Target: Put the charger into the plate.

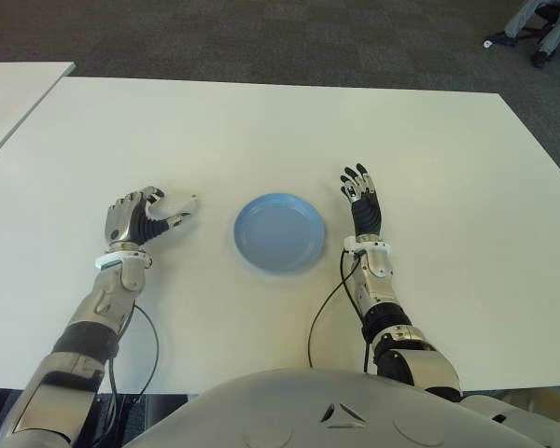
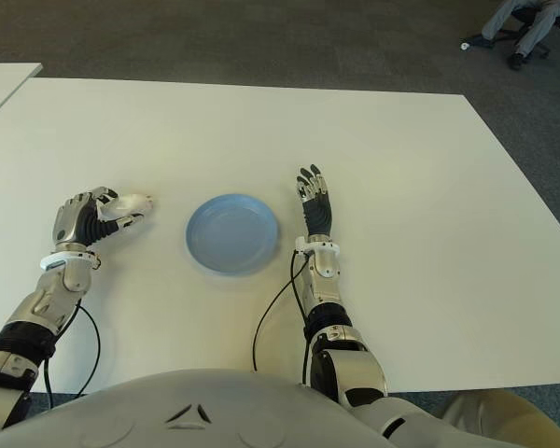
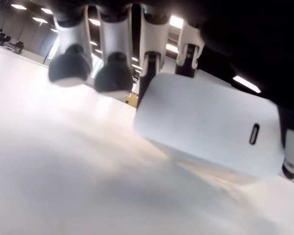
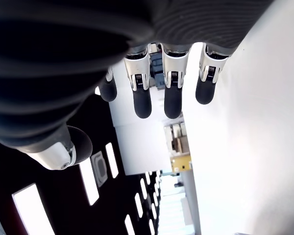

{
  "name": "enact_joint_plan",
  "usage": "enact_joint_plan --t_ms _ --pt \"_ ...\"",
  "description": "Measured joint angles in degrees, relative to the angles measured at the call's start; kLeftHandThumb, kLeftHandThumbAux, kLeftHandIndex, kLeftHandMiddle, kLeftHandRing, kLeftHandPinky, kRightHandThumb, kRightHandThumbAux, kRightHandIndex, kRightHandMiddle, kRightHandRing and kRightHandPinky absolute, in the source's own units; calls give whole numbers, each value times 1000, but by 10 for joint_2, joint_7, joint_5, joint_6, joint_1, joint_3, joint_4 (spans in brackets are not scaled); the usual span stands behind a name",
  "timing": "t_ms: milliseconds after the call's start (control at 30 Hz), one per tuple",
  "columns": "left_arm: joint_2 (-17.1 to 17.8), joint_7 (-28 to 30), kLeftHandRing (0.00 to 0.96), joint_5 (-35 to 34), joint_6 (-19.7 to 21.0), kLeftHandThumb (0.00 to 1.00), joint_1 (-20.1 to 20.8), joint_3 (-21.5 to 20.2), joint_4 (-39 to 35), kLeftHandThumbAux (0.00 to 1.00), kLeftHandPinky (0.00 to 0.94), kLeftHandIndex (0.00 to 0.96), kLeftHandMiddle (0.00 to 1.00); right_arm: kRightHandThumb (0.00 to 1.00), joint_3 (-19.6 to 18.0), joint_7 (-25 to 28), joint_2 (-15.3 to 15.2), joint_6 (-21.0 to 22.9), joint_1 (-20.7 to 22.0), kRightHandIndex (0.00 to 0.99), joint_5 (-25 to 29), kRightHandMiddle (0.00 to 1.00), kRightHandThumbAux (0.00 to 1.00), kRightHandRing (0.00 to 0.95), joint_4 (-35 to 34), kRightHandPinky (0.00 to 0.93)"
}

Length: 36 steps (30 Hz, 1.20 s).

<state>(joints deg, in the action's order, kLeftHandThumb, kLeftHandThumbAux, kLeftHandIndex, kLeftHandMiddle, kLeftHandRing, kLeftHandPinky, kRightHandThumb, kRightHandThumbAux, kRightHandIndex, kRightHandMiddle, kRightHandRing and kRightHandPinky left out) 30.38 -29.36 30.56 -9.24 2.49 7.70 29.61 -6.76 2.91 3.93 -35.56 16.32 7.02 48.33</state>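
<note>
The left hand (image 1: 145,217) clasps the white charger (image 3: 208,128) on the worktop (image 1: 429,149), ready to carry it to the blue plate (image 1: 280,232); the right hand (image 1: 362,201) hovers spread beside it.

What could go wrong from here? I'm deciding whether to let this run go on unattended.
1. The left hand has its fingers curled over the white charger, but the charger looks low against the table; the grip may be shallow and slip when lifted.
2. The blue plate is shallow, so a charger let go from high up might slide out.
3. The right hand hovers open to the right of the plate and could nudge it.
</note>
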Motion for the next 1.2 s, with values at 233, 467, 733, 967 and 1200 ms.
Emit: enact_joint_plan --t_ms 233,467,733,967,1200 --pt "-6 0 857 -2 3 855 0 -4 -12 666 850 401 544 0 0 0 0 0 0 42 0 176 506 148 0 134" --pt "-25 8 858 4 47 855 -1 -5 -67 666 853 401 543 0 0 -1 0 0 0 44 0 183 506 153 0 133" --pt "-41 48 859 30 122 855 -10 -8 -215 666 852 401 542 0 1 -1 0 0 0 47 0 190 515 160 0 138" --pt "-50 85 859 55 146 855 -15 -3 -325 666 857 402 543 0 1 -1 0 0 0 47 0 190 519 161 0 138" --pt "-57 126 862 73 136 855 -16 23 -379 666 862 402 545 0 2 -1 0 0 1 49 0 188 525 160 1 146"
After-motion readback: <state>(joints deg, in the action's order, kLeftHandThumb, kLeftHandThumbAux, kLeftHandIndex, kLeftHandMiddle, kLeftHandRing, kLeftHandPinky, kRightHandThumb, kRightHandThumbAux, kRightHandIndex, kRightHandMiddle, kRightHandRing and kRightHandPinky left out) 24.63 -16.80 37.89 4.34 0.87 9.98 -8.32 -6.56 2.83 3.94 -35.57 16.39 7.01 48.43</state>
